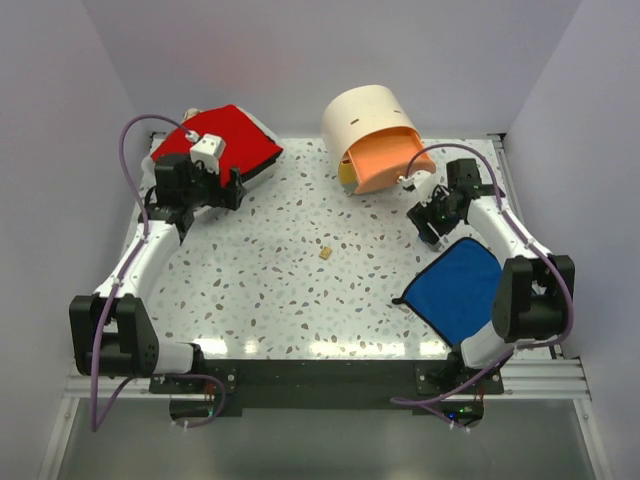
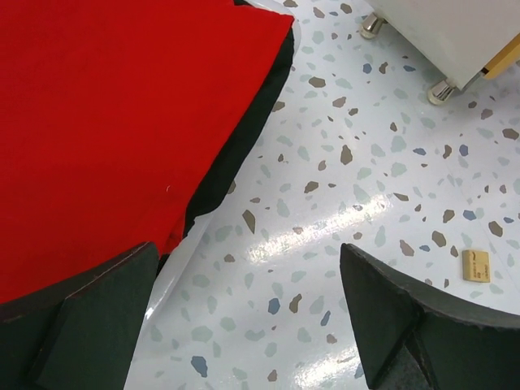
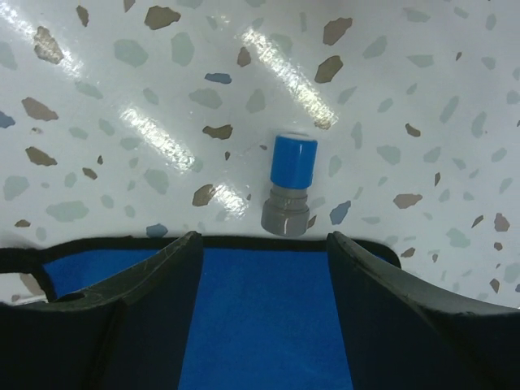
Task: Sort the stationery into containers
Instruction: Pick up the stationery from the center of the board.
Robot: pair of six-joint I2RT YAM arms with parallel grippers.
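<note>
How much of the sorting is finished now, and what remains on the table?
Mostly done, it seems: only two loose items show. In hand: nothing; the left fingers by the case and the right fingers over the cloth are open and empty. Left: the cube, lying in the open, and the stub at the cloth's edge. The orange drawer of the drum stands open; its contents cannot be seen.

From my screen I see a bench topped in glossy white terrazzo, flecked grey, brown and blue. Plain pale lilac-grey walls close it in: the left wall, the far wall and the right wall. Overhead light throws bright patches along the bench's near part (both wrist views catch similar glare). An aluminium rail runs along the near edge, with a dull grey floor beyond.
</note>
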